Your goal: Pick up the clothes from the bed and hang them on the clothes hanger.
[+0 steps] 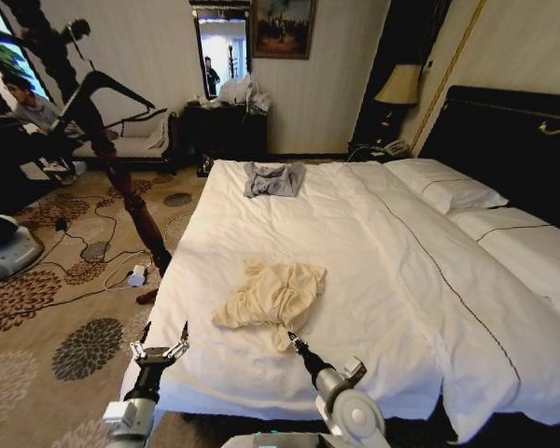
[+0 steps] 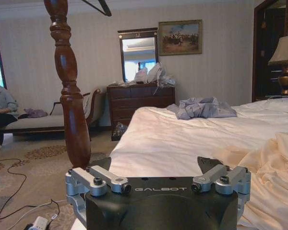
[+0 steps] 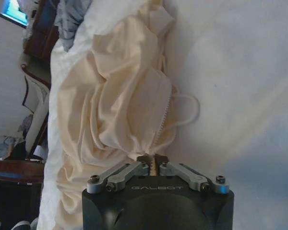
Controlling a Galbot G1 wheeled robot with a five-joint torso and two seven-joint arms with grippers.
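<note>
Head view: clothes (image 1: 271, 294) crumpled on the bed (image 1: 355, 243) near its foot; grey garment (image 1: 273, 178) well apart toward the far edge. Wooden coat stand (image 1: 121, 177) beside the bed.
Left wrist view: left end effector (image 2: 158, 179) spread open at the bed's corner, gripping nothing.
Right wrist view: right end effector (image 3: 152, 165) pinched closed on the clothes' hem.
</note>
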